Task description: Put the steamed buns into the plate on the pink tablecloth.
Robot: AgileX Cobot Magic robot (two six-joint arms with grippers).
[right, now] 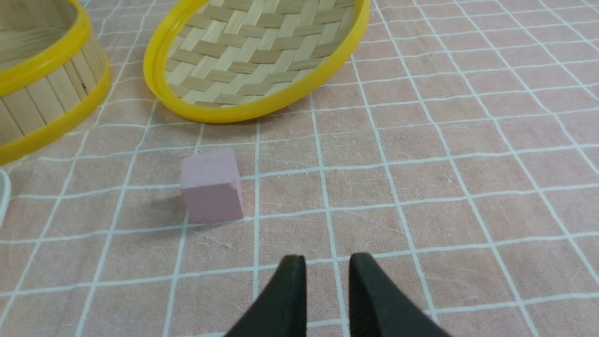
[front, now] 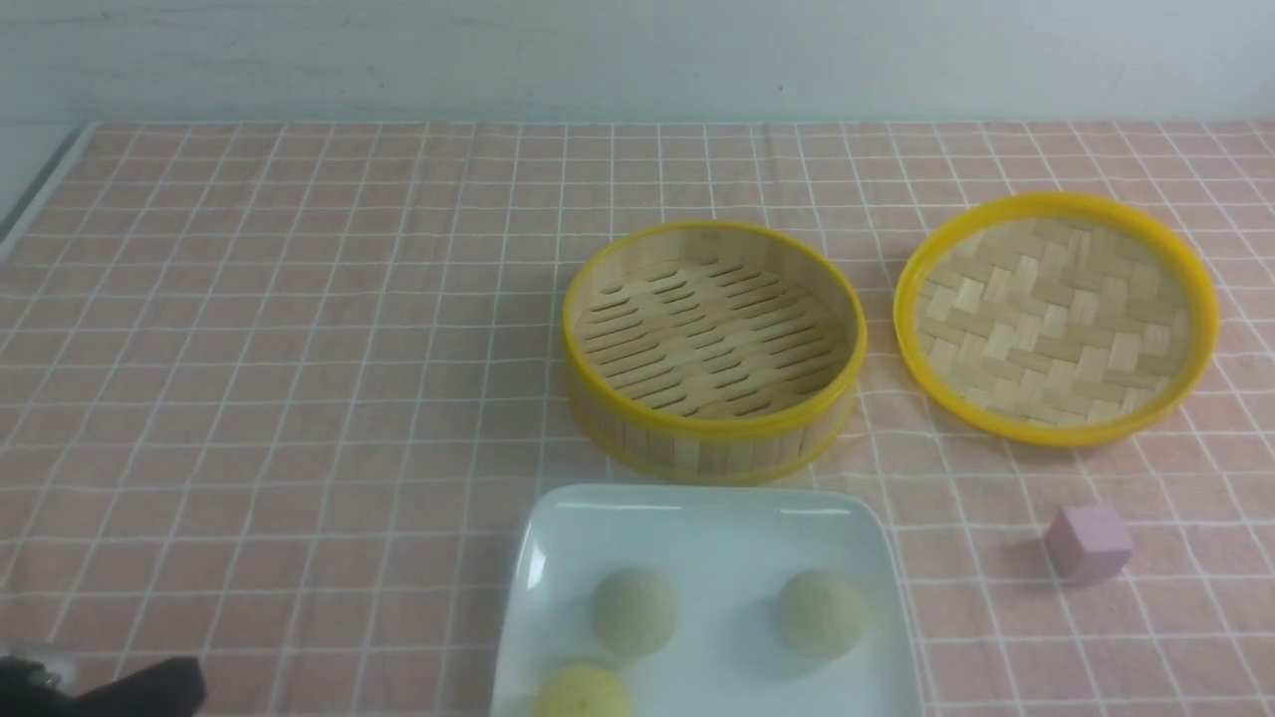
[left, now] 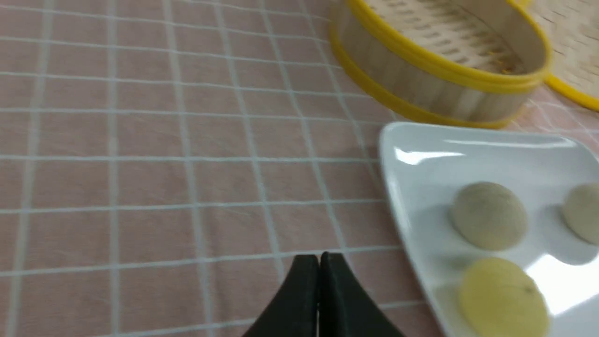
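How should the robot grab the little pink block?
Probably pinch the pink block by two opposite upright sides, coming from above: it is a small box with flat faces, and nothing leans on it.

I see salmon-pink cloth (front: 329, 428) with a white grid, a white plate (front: 712, 538), two beige buns (front: 635, 612) and a yellow bun (front: 584, 694).
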